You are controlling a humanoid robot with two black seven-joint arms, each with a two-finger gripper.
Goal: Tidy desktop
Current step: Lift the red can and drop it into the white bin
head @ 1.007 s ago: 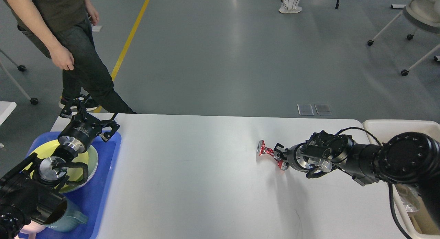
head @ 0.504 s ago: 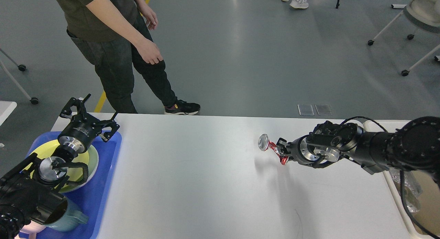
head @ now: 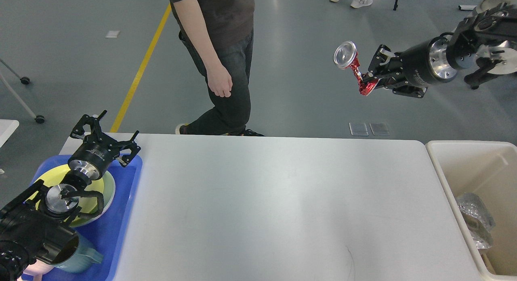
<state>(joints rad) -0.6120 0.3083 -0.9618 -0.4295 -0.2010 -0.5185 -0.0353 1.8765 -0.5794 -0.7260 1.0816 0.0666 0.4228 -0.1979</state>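
One crushed can [head: 352, 65] in right hand [head: 369, 77], high above desktop [head: 278, 200].

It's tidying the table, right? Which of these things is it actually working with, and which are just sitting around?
Part of the job:
desktop
crushed red can, held up by the right gripper
cream bin

Just there:
blue tray with yellow plate
teal mug
passer-by

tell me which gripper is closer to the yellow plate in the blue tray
Left. The left gripper hangs open just past the yellow plate's far rim; the right gripper is far across, raised high, holding a crushed red can.
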